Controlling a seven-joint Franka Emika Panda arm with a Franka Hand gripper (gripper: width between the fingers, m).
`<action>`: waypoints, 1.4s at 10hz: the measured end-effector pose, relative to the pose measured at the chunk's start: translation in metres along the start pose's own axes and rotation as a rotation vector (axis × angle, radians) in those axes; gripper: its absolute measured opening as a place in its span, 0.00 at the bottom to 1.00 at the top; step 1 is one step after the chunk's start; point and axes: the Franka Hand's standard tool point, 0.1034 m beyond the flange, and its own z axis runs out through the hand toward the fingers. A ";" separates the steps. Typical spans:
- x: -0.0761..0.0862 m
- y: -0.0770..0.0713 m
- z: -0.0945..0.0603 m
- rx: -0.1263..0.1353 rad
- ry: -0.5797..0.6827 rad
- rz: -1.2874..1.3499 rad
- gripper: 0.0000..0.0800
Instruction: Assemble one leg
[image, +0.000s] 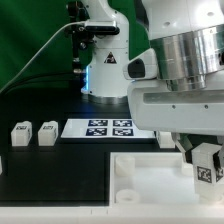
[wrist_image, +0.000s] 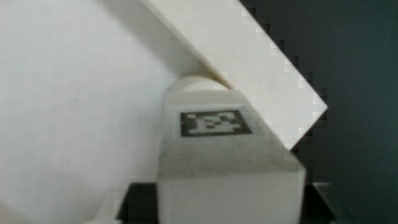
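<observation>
My gripper (image: 205, 160) is shut on one leg (image: 207, 168), a small white block with a black-and-white tag, and holds it upright at the exterior view's right. The leg is over the near right corner of the big white tray-like part (image: 140, 185). In the wrist view the leg (wrist_image: 215, 125) fills the middle, its rounded end against the tray part's raised rim (wrist_image: 231, 50); whether it is seated in a socket I cannot tell. My gripper (wrist_image: 222, 205) shows only as dark fingers (wrist_image: 146, 200) on each side of the leg. Two more legs (image: 20, 133) (image: 47, 133) stand at the left.
The marker board (image: 108, 128) lies flat behind the tray part, in the middle of the black table. The robot's white base (image: 105, 65) stands at the back, with a cable running off to the left. A green curtain closes the back.
</observation>
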 end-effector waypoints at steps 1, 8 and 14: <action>0.001 0.001 0.000 0.002 -0.002 0.107 0.38; -0.013 -0.005 0.005 0.046 -0.046 0.794 0.38; -0.016 -0.009 0.004 -0.055 -0.118 0.141 0.80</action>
